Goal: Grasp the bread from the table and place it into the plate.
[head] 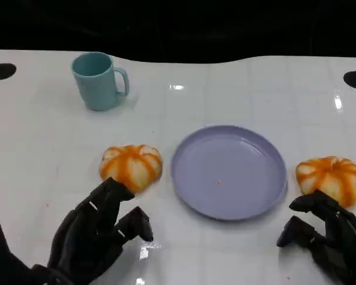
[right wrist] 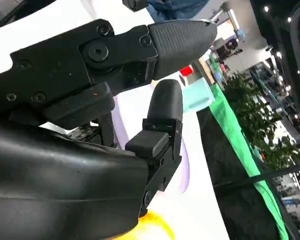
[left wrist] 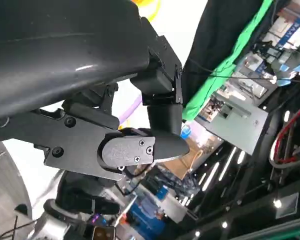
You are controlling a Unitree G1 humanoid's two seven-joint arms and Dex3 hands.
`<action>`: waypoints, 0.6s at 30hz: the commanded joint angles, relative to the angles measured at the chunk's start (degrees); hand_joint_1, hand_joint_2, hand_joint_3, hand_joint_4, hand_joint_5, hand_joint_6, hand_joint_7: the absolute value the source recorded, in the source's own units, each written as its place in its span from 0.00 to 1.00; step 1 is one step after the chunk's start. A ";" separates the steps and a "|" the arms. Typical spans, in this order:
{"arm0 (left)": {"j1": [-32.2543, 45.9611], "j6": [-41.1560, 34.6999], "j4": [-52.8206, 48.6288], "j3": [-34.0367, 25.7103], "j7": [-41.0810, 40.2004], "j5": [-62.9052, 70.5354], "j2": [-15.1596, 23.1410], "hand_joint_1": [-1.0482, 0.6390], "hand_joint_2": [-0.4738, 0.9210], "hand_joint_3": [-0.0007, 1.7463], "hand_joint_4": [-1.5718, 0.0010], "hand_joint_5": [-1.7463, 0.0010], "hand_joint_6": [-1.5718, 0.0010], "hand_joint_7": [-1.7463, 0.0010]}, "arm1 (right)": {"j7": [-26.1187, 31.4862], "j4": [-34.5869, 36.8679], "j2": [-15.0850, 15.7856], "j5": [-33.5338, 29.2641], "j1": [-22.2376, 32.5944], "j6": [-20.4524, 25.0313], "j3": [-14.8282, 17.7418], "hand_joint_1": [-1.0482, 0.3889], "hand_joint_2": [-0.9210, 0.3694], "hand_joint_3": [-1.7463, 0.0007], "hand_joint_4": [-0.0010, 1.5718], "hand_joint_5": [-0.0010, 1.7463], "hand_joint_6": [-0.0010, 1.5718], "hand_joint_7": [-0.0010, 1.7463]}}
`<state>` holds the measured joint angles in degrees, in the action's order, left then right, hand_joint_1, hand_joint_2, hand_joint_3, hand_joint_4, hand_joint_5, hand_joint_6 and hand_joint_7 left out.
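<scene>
place: lab/demo hall | cues: white counter, green cloth, equipment racks, ceiling lights, potted plants

Partly hidden or cropped near both hands

The right hand covers the near edge of the bun just beyond it and is cut by the frame; the left hand is cropped too, its fingertips overlapping the other bun.
</scene>
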<state>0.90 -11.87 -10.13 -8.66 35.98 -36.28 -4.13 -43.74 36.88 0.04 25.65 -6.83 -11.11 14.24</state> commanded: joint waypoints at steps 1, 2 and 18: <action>-1.07 4.35 0.76 -0.12 -0.81 2.73 0.56 0.28 1.00 0.19 0.62 0.08 0.65 0.38 | 0.35 -0.15 0.44 -0.10 0.49 0.59 -0.15 0.38 0.00 0.87 0.43 0.85 0.39 0.64; -1.64 7.21 0.76 0.06 -0.86 4.59 0.73 0.27 1.00 0.13 0.68 0.29 0.67 0.61 | 0.11 0.02 0.55 -0.07 0.34 0.67 -0.18 0.37 0.00 0.87 0.43 0.85 0.39 0.64; -6.99 35.23 -1.52 4.70 -9.22 31.98 10.89 0.31 1.00 0.06 0.92 0.65 0.76 1.00 | 0.81 0.01 0.41 -0.19 0.04 1.25 -0.38 0.38 0.00 0.87 0.42 0.85 0.40 0.65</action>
<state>-5.70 21.40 -10.40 -4.65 27.92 -5.49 5.71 -43.16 36.64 0.01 25.33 -7.02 -10.60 13.85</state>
